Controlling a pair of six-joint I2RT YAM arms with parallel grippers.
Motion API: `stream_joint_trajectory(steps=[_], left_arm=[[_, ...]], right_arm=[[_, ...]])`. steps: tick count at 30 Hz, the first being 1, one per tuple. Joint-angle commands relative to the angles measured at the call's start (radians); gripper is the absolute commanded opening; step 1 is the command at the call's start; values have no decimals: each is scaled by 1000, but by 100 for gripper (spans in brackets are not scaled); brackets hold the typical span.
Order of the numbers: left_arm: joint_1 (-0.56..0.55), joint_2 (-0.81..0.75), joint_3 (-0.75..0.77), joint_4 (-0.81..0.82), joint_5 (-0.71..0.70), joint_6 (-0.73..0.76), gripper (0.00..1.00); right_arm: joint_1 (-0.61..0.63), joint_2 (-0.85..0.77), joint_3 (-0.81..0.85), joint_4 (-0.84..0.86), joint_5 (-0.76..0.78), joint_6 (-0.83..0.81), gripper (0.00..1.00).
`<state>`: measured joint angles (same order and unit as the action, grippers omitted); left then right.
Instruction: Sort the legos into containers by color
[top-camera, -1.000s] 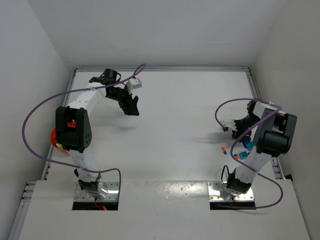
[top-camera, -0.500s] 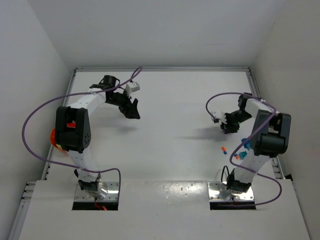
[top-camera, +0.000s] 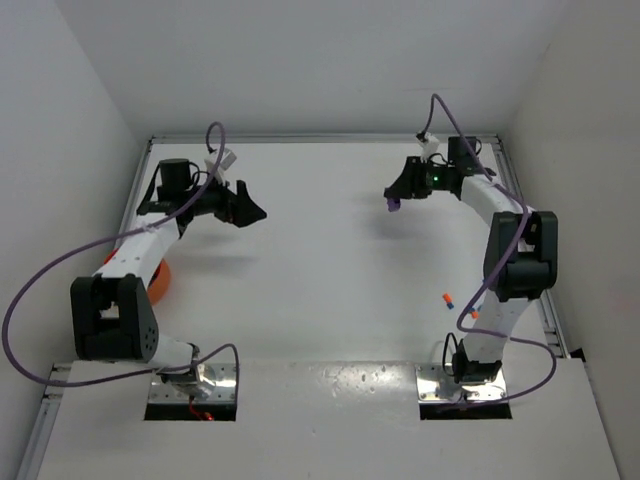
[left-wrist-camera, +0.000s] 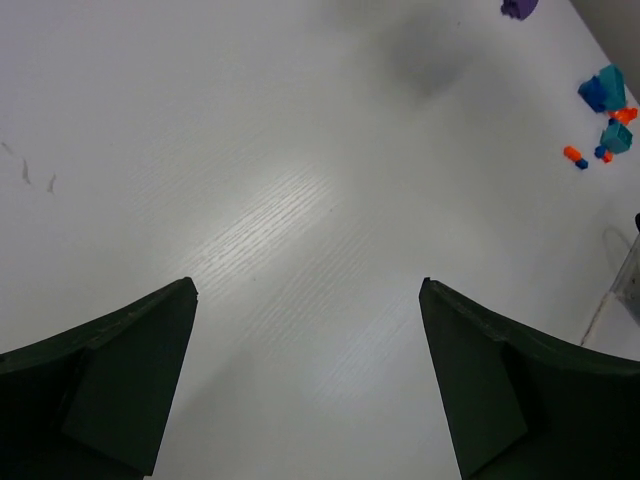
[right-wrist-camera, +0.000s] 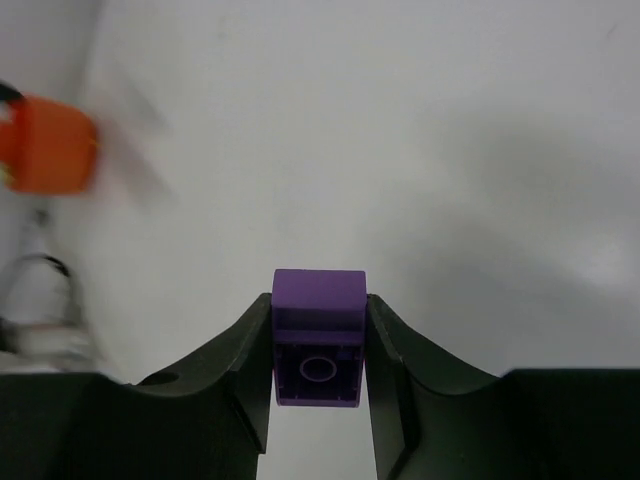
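The white tabletop (top-camera: 330, 260) carries a round, shallow orange plastic bowl (top-camera: 160, 280) at its left edge, partly under the left arm. Just beyond the bowl the left gripper (left-wrist-camera: 308, 290) hovers, jaws spread and empty. Far across from the bowl, the right gripper (top-camera: 395, 198) pinches a small purple plastic brick (right-wrist-camera: 319, 340). The jaws grip only its sides, so a fast swing toward the bowl could shake it loose.

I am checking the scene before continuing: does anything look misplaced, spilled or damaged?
Nothing stands out. The small purple plastic brick sits squarely in the right gripper; loose teal, blue and orange bricks lie together on the white table, not yet sorted.
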<state>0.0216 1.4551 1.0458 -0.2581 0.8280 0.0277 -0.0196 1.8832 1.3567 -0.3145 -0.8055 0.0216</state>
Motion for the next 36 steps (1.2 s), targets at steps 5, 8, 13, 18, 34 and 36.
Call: stream_joint_trajectory(steps=[5,8,13,18,34,36], left_arm=[[-109,-168,-196,350,-36,-315,100],[-185,-180,-228,480,-133,-412,95],[-340,-38,-130,518,-187,-548,89],[-413,74,28,442,-301,-543,89],[-508,243,213,404,-377,-589,84],[-519,272,227,404,-388,-598,82]], right_arm=[[93,33,-120,508,-32,1113,5],[130,24,-110,485,40,1196,5],[214,2,-38,353,138,1307,0],[259,-7,10,209,207,1374,0],[299,-26,21,107,276,1474,0],[299,-26,21,92,287,1492,0]])
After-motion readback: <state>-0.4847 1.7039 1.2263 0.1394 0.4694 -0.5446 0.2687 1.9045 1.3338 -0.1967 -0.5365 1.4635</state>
